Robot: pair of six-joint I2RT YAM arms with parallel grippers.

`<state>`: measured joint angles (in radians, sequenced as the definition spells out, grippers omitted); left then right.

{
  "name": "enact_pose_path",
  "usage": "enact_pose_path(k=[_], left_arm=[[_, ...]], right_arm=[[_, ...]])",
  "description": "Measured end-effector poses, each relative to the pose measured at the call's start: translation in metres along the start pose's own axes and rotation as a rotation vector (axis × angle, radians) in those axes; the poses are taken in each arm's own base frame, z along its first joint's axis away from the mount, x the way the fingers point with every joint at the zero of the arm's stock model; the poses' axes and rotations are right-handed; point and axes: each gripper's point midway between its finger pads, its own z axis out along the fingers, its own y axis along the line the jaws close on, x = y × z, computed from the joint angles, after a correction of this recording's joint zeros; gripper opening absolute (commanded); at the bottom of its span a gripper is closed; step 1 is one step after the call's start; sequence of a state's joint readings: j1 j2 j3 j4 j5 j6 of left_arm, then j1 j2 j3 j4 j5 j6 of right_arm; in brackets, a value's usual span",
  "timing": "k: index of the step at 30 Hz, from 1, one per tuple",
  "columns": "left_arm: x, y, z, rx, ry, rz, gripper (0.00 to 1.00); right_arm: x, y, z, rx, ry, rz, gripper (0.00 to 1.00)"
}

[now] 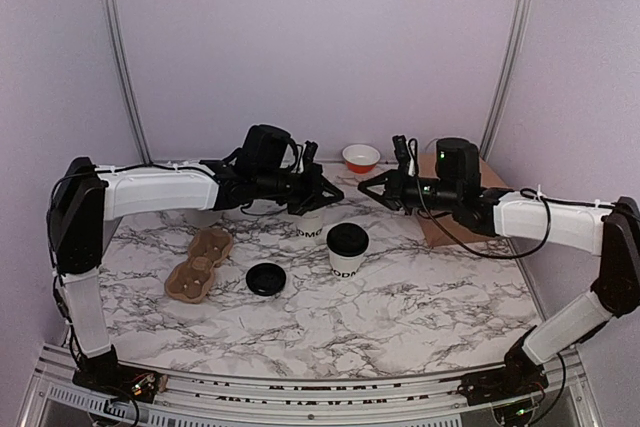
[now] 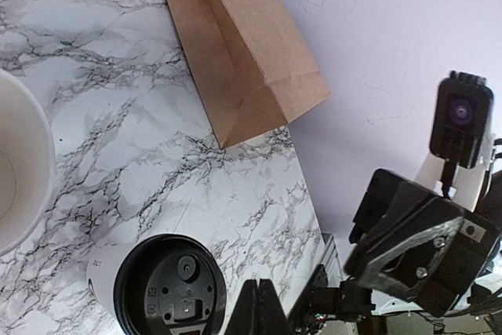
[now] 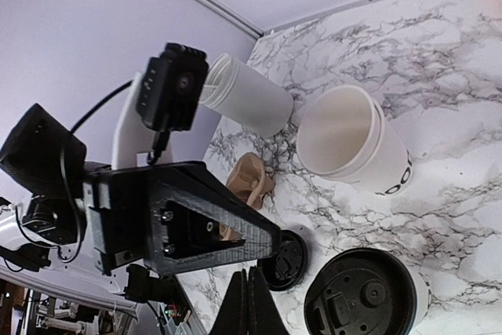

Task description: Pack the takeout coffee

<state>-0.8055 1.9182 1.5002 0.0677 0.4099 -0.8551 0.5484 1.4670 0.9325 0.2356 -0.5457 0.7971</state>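
Top external view, takeout coffee [image 1: 347, 246] just nearside of left claw [image 1: 336, 194] and right claw [image 1: 363, 187], both closed, empty.

Paper bag [image 2: 243, 52], cup carrier [image 1: 200, 264], loose black lid [image 1: 266, 278], orange bowl [image 1: 361, 157]

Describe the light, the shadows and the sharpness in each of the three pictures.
Top external: even, soft light, slightly grainy, faint shadows beside the lidded cup. Left wrist: table and paper bag sharp, no glare. Right wrist: also sharp; the open white cups evenly bright.
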Motion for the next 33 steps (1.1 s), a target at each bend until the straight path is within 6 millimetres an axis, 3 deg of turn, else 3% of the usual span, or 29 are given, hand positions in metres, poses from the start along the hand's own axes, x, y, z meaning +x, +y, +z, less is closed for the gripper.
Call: enact_pose_path(k=[3,15,21,33], left_arm=[[-0.002,0.007,0.002,0.032,-0.001,-0.058,0.0],[0.011,0.016,0.015,0.086,0.04,-0.123,0.0],[0.038,0.065,0.037,0.002,0.115,-0.161,0.0],[0.03,0.066,0.034,-0.037,0.1,-0.086,0.0]], right_arm=[[-0.008,0.005,-0.007,0.019,-0.037,-0.028,0.0],[0.003,-0.012,-0.006,0.08,0.0,-0.011,0.0],[0.005,-0.014,-0.006,0.085,0.006,-0.01,0.0],[0.013,-0.016,-0.003,0.068,0.039,-0.002,0.0]])
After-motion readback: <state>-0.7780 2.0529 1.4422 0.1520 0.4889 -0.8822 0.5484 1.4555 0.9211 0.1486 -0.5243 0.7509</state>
